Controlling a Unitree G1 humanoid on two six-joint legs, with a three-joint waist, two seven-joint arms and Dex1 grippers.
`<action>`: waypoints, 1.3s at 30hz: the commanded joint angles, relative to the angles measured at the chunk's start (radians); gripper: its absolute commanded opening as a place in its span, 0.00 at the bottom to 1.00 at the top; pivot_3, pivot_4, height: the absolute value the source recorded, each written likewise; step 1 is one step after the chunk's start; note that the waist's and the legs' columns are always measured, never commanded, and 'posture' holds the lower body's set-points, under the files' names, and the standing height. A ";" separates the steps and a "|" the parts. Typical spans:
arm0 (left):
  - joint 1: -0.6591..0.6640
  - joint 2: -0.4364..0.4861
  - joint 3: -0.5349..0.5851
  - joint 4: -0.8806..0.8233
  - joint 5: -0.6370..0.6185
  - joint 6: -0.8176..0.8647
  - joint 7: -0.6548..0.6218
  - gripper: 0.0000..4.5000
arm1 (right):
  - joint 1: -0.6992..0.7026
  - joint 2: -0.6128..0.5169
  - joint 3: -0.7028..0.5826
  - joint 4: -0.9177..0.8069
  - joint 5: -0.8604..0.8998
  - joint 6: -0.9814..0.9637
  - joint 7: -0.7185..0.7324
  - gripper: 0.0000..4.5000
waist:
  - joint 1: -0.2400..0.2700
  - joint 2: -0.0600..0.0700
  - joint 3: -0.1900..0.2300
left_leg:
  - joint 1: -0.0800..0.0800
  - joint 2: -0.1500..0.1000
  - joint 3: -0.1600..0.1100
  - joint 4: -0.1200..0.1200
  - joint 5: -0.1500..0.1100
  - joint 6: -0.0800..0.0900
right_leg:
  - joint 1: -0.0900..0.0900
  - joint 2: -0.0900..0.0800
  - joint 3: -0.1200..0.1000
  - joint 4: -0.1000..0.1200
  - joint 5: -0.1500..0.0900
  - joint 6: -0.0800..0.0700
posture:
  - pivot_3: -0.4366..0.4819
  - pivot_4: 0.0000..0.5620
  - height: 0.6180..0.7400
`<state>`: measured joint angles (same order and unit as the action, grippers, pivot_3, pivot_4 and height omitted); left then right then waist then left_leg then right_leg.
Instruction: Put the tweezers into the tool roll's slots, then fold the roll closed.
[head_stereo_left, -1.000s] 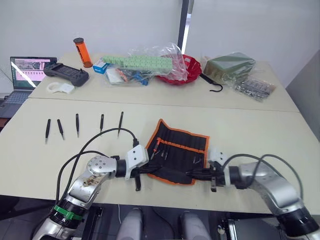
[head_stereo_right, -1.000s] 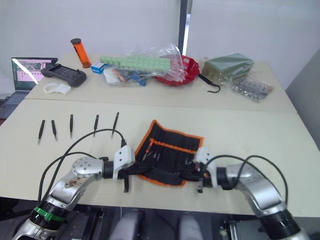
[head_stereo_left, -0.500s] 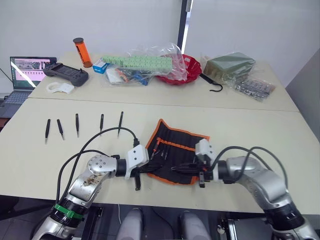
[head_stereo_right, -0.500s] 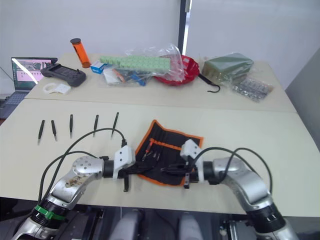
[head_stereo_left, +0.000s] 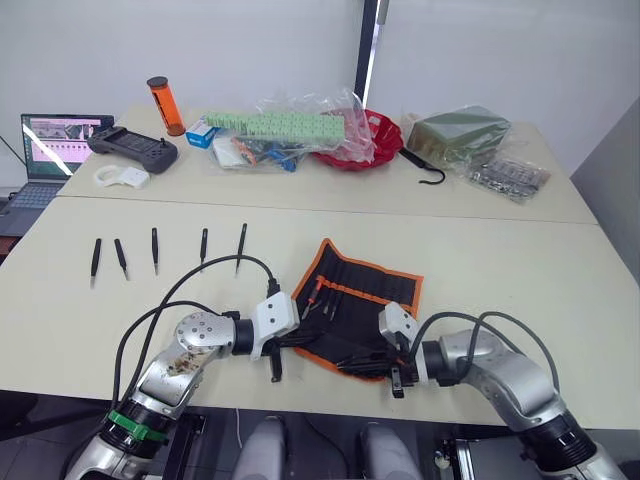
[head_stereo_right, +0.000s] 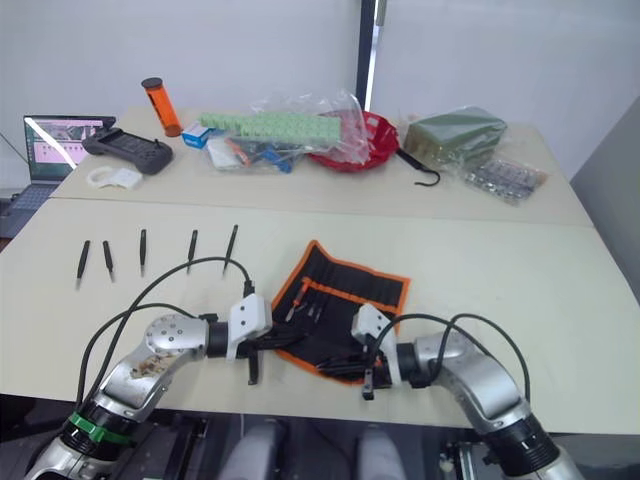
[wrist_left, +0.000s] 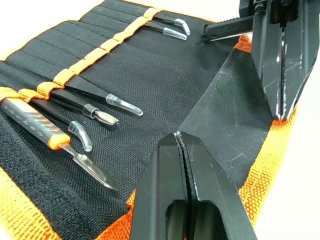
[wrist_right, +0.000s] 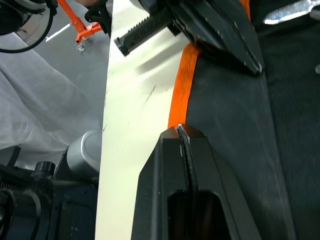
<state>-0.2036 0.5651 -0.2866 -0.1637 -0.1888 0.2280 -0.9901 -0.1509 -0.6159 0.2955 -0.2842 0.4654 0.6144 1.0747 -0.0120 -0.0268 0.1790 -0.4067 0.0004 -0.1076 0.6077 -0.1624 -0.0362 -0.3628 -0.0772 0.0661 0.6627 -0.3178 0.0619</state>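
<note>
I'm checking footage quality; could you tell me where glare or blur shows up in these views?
Left eye view: the window strip blows out white. Left wrist view: the tool roll is crisp, its top corner overexposed. Right wrist view: the floor at the upper left is soft and blurred.

Both hands (head_stereo_left: 300, 343) (head_stereo_left: 352, 365) are shut and empty over the tool roll (head_stereo_left: 355, 303); tweezers (head_stereo_left: 155, 248) lie apart.

The flat black fabric tool roll with orange edging (head_stereo_left: 357, 308) lies open on the near cream table (head_stereo_left: 520, 270), at its front edge. Five slim black pointed tweezers (head_stereo_left: 154, 249) lie in a row at its 10 o'clock, well apart from it. On the far table, the red tray (head_stereo_left: 372, 140) sits at the roll's 12 o'clock, the black hook (head_stereo_left: 424, 169) at 1 o'clock.
</note>
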 joint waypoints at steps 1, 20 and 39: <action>0.016 0.022 0.001 0.018 0.025 0.005 0.003 0.01 | 0.034 -0.018 -0.006 0.014 0.010 0.025 0.006 0.00 | 0.000 0.000 0.000 | 0.000 0.000 0.000 0.000 0.000 0.000 | 0.001 0.000 0.000 0.000 -0.001 0.001 | 0.48 0.27 1.00; -0.214 -0.015 0.003 0.323 0.078 -0.198 -0.049 0.01 | -0.042 0.012 -0.085 -0.095 0.097 0.123 -0.063 0.00 | 0.000 0.000 0.000 | 0.000 0.000 0.000 0.001 0.000 0.000 | 0.000 0.000 0.000 0.000 0.000 0.001 | 0.48 0.27 1.00; -0.258 0.074 0.294 0.239 -0.227 0.082 -0.110 0.06 | -0.117 -0.065 -0.248 -0.114 0.172 0.168 -0.103 0.06 | -0.007 -0.001 0.003 | -0.009 0.000 0.000 0.001 0.000 0.000 | -0.009 0.000 0.000 0.001 0.004 -0.004 | 0.48 0.27 1.00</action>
<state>-0.4685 0.6150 -0.0552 0.1182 -0.3623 0.2655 -1.1082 -0.2598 -0.6658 0.0821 -0.3910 0.6313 0.8029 0.9661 -0.0191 -0.0273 0.1817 -0.4159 0.0004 -0.1077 0.6084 -0.1622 -0.0360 -0.3718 -0.0768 0.0660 0.6642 -0.3140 0.0574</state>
